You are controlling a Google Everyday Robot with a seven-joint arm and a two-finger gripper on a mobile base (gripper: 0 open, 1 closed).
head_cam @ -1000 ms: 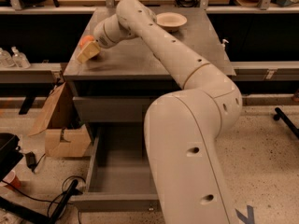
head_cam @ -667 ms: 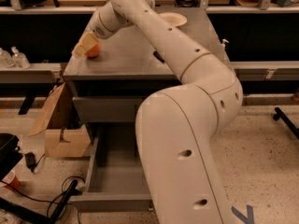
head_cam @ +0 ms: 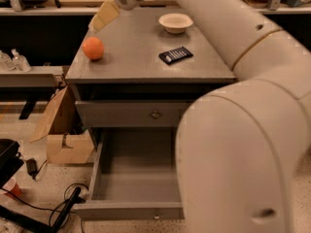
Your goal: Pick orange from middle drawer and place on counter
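The orange (head_cam: 92,48) lies free on the grey counter (head_cam: 136,64), near its left edge. My gripper (head_cam: 101,21) hangs above and just behind the orange, clear of it, open and empty. My arm (head_cam: 233,81) reaches in from the right and fills much of the view. The middle drawer (head_cam: 99,166) is pulled out below the counter, and the part of its grey bottom that shows holds nothing. Its front with a small knob (head_cam: 156,216) is nearest to me. My arm hides its right side.
A cream bowl (head_cam: 175,22) and a flat black device (head_cam: 175,55) sit on the counter. The top drawer (head_cam: 121,114) is shut. A cardboard box (head_cam: 63,135), cables (head_cam: 63,210) and a red cup (head_cam: 12,188) lie on the floor at left. Bottles (head_cam: 12,59) stand on a left shelf.
The gripper was open beside the orange near the counter's left edge. Now the orange still rests on the counter and the gripper has lifted away towards the back.
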